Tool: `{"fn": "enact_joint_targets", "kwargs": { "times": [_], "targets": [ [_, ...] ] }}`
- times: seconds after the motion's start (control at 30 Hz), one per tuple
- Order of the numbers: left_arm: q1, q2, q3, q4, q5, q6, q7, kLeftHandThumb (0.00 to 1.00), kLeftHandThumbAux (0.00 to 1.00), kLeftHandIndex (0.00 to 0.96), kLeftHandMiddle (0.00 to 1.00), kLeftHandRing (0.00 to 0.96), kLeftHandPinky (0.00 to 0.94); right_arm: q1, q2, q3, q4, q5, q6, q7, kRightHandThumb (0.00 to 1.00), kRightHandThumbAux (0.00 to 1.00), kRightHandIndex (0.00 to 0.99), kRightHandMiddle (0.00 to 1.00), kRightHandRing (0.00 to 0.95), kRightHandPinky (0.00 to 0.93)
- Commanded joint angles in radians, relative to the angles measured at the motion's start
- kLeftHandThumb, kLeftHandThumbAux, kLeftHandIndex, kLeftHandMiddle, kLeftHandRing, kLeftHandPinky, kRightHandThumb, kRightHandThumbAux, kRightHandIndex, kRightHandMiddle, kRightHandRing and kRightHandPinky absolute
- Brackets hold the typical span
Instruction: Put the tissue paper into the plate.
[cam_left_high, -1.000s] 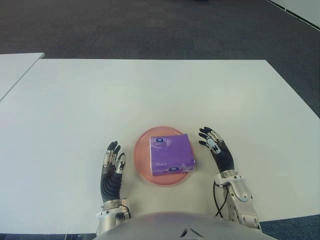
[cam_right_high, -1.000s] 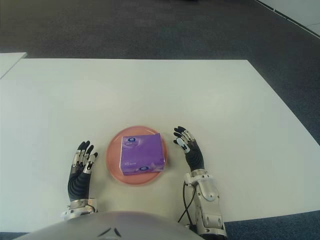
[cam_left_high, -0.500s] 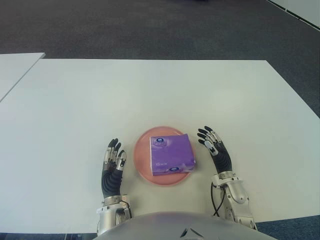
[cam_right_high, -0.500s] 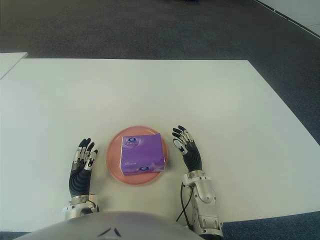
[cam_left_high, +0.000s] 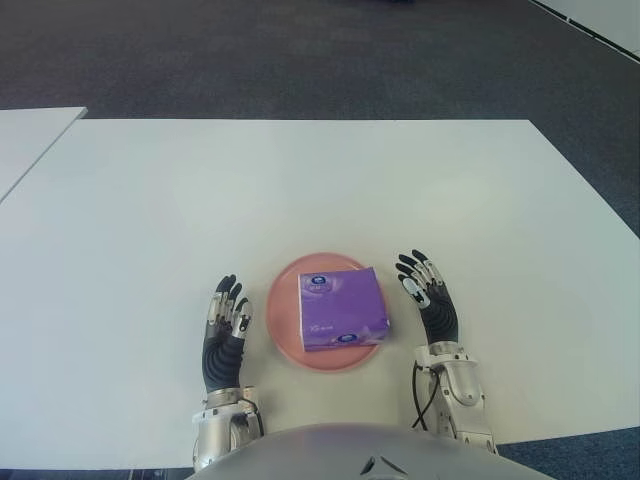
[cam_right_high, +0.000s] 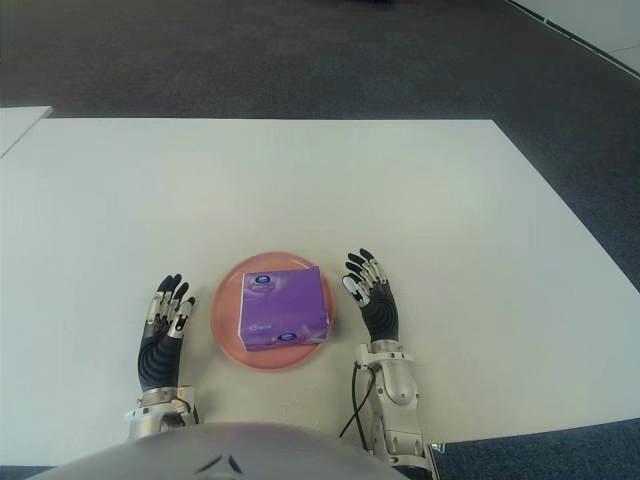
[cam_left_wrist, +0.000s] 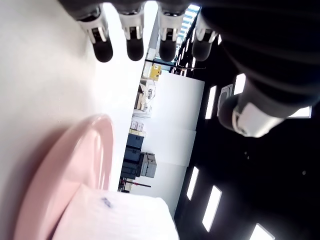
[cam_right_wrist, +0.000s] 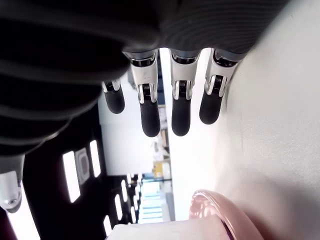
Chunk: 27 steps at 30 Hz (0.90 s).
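Note:
A purple tissue paper box lies on the pink plate near the front of the white table. My left hand is just left of the plate, fingers straight and spread, holding nothing. My right hand is just right of the plate, fingers also extended and empty. The left wrist view shows the plate's rim and a corner of the box beyond my straight fingers. The right wrist view shows the plate's rim below my fingers.
A second white table's corner shows at the far left. Dark carpet lies beyond the table's far edge. The table's right edge runs diagonally toward the front.
My right hand has barely moved beside the plate. The left hand has barely shifted. The box and plate have not moved.

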Motion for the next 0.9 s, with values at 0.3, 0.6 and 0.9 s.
{"fn": "enact_joint_targets", "kwargs": {
  "times": [0.3,0.6,0.9],
  "targets": [
    [0.027,-0.02,0.038,0.066,-0.038,0.115,-0.032,0.117,0.561,0.059,0.06,0.013,0.0,0.042,0.048,-0.006,0.146,0.017,0.015,-0.022,0.173,0.542,0.171,0.263,0.249,0.244],
    [0.029,-0.016,0.049,0.064,-0.024,0.109,-0.039,0.106,0.572,0.053,0.061,0.016,0.0,0.039,0.053,-0.017,0.213,0.024,-0.062,-0.025,0.177,0.568,0.192,0.274,0.263,0.254],
    [0.03,-0.024,0.052,0.073,-0.008,0.089,-0.03,0.092,0.578,0.057,0.071,0.028,0.001,0.025,0.054,-0.028,0.262,0.045,-0.116,-0.017,0.197,0.573,0.208,0.277,0.276,0.29]
  ]
}}
